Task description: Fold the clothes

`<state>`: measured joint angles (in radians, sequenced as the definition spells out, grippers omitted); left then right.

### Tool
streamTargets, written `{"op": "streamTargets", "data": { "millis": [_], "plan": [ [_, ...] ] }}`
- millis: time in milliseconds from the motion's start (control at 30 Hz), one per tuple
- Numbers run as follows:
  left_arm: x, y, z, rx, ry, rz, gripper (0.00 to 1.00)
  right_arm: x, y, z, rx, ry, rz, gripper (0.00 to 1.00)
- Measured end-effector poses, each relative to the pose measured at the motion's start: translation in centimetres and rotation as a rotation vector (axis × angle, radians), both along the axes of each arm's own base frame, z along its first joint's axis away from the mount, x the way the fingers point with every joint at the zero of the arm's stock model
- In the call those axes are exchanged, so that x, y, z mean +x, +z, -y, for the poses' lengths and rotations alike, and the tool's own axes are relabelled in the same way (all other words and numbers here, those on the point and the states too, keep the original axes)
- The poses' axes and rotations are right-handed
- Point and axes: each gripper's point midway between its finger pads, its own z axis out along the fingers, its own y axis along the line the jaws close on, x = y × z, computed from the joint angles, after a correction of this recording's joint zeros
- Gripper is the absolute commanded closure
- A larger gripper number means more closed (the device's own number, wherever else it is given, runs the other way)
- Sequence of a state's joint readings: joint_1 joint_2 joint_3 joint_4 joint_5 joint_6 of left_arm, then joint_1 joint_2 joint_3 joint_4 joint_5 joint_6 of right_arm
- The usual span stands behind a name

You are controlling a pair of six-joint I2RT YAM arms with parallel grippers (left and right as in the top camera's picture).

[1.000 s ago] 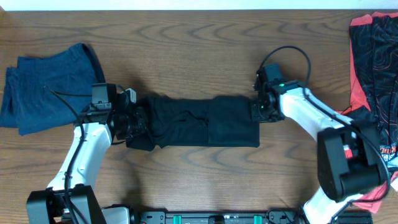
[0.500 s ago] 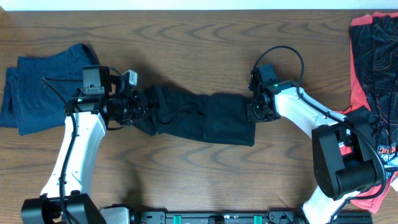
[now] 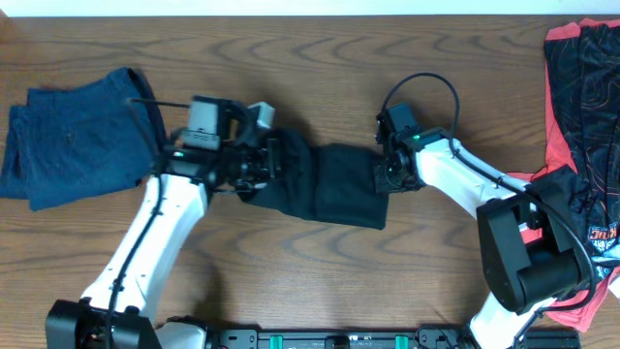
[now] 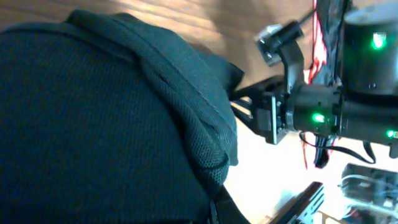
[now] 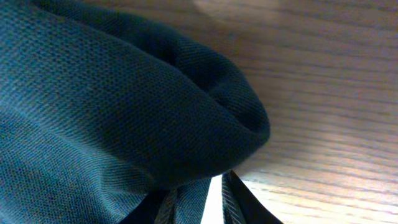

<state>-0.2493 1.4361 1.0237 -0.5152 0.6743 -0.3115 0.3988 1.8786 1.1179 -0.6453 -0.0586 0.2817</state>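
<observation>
The folding is being judged as part-way through: the black trousers are being kept in the middle of the desk as a narrowed, doubled-up band, not yet a neat packet. Their left end is being held raised over the rest of the cloth, close to the right end, so a fold across the length seems to be in the making but is not yet laid flat. A blue garment is lying at the left edge in a rough folded heap, and the red-and-black pieces are lying loose at the right edge, apparently not yet folded. The left hand is being held fully together, clamped on the bunched left end of the trousers, whose cloth is filling its own camera. The right hand is being held only slightly apart, seemingly pinching a thick fold at the trousers' right end, just above the desk
</observation>
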Motion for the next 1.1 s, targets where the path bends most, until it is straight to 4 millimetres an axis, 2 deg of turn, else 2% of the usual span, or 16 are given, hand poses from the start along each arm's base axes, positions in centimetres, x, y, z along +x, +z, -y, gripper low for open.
{"op": "streamTargets", "data": {
  "millis": [133, 300, 533, 800, 967, 1000, 1100],
  "plan": [
    [-0.7, -0.4, 2.0, 0.056, -0.027, 0.021, 0.94, -0.3, 0.0, -0.7, -0.001, 0.013, 0.000, 0.76],
    [-0.6, -0.4, 3.6, 0.101, -0.039, 0.083, 0.91, -0.6, 0.0, -1.3, -0.002, 0.019, -0.001, 0.76],
    [-0.5, -1.7, 4.2, 0.188, -0.034, 0.105, 0.89, -1.4, 0.0, -2.5, -0.003, 0.053, -0.005, 0.72],
    [-0.3, -5.6, 4.9, 0.249, -0.052, 0.039, 0.88, -2.3, 0.0, -4.3, 0.003, 0.091, -0.005, 0.71],
    [-0.7, -5.7, 5.4, 0.253, -0.067, 0.039, 0.83, -2.4, 0.0, -4.4, 0.007, 0.068, -0.008, 0.70],
    [-0.8, -5.7, 5.5, 0.253, -0.071, 0.039, 0.79, -2.3, 0.0, -4.4, 0.008, 0.062, -0.008, 0.69],
    [-1.2, -5.7, 6.1, 0.244, -0.089, 0.037, 0.78, -2.3, 0.0, -4.4, 0.010, 0.048, -0.009, 0.68]
  ]
}}
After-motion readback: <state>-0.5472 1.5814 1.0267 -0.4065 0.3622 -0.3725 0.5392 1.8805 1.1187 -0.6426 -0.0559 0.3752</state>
